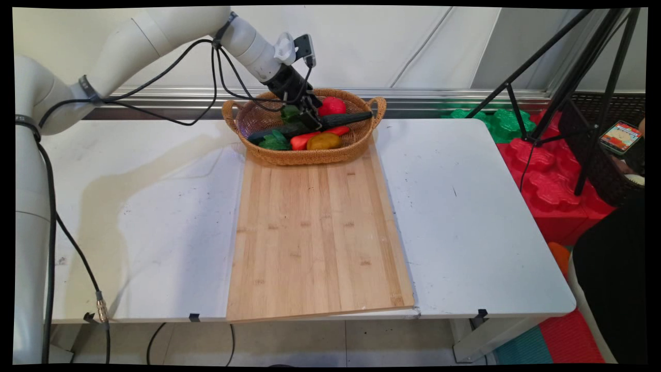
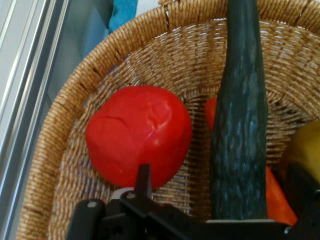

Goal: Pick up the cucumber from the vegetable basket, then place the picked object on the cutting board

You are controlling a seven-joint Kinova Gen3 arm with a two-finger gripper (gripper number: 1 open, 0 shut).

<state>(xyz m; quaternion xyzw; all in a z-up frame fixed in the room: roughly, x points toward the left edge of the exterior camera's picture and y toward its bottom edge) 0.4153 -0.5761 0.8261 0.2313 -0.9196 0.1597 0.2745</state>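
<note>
The gripper (image 1: 310, 120), at the frame's upper middle, was open at a dark cucumber (image 2: 240, 125) inside the wicker basket (image 1: 304, 155); no readable writing.

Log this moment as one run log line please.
gripper in wicker basket, open at dark cucumber | beside: red tomato, yellow item | basket on wooden board

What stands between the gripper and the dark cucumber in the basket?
Nothing visible. The gripper is down in the basket, right at the cucumber. The red tomato lies to one side of it and a yellow piece to the other; neither covers it.
</note>
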